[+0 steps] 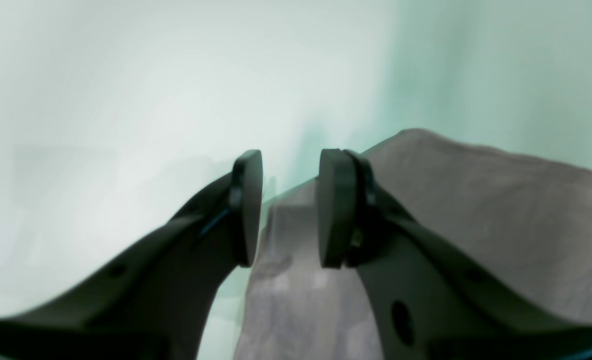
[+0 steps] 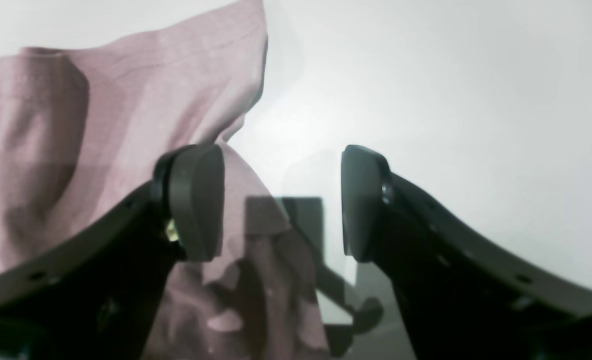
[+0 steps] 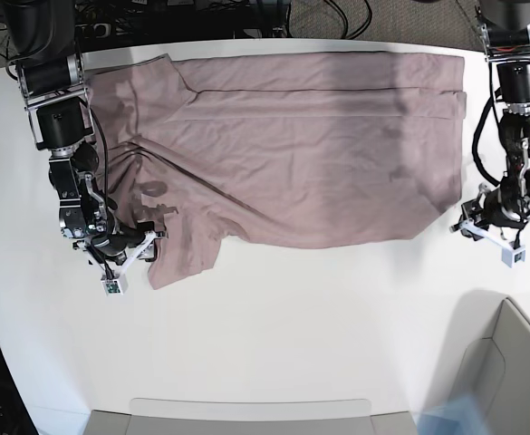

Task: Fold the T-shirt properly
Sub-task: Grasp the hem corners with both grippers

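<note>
Both pincers gape empty, left pincer [image 1: 286, 207] and right pincer [image 2: 282, 202] beside the T-shirt [image 3: 310, 145]: one lengthwise fold made, more folds remain.

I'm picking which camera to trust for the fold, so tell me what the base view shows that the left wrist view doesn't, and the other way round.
Only the base view shows the whole dusty mauve-pink knit T-shirt spread on the white table, with both arms beside it, including the right tool by the shirt's right end.

Only the left wrist view shows the left tool close up, its jaws apart with nothing between them.

Both show the T-shirt's fabric lying flat on the table, next to the left tool.
</note>
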Controlling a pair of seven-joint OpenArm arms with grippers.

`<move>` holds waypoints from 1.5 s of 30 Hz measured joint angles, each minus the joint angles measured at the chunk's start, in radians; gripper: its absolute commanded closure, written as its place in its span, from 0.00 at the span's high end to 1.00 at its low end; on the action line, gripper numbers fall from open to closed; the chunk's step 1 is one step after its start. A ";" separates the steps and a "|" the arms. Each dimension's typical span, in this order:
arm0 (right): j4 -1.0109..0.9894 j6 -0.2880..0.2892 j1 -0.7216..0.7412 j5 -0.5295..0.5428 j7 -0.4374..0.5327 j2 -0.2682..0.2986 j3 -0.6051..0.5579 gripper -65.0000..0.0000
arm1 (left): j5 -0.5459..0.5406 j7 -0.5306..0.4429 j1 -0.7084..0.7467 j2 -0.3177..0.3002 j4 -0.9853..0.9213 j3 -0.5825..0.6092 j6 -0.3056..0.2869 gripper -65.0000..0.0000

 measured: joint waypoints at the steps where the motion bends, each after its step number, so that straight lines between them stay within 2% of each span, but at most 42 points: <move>1: 0.000 0.000 0.000 0.000 0.000 0.000 0.000 0.57 | -0.009 0.000 0.000 -0.004 -0.006 0.000 -0.001 0.31; 4: 0.000 0.001 -0.005 0.000 0.005 0.010 0.000 0.57 | -0.055 -0.003 -0.008 -0.005 -0.030 -0.002 -0.010 0.31; 7: 0.000 0.000 -0.008 0.000 0.006 0.017 0.000 0.57 | -0.104 -0.010 -0.011 0.003 -0.095 -0.002 -0.055 0.31; 12: 0.012 0.001 -0.023 -0.002 0.018 0.031 0.000 0.57 | -0.105 -0.020 -0.026 0.002 -0.182 -0.001 -0.073 0.31; 29: 0.015 0.000 -0.035 -0.002 0.027 0.041 0.000 0.57 | -0.121 -0.050 -0.037 0.002 -0.266 0.061 -0.080 0.31; 36: 0.015 0.000 -0.035 -0.003 0.027 0.041 0.000 0.57 | -0.129 -0.059 -0.036 0.042 -0.243 0.061 -0.083 0.31; 38: 0.015 0.000 -0.035 -0.003 0.027 0.041 0.000 0.57 | -0.139 -0.034 -0.028 0.051 -0.201 0.066 -0.075 0.31; 45: 0.015 0.000 -0.036 -0.003 0.029 0.041 0.000 0.57 | -0.147 -0.036 -0.025 0.054 -0.206 0.068 -0.080 0.20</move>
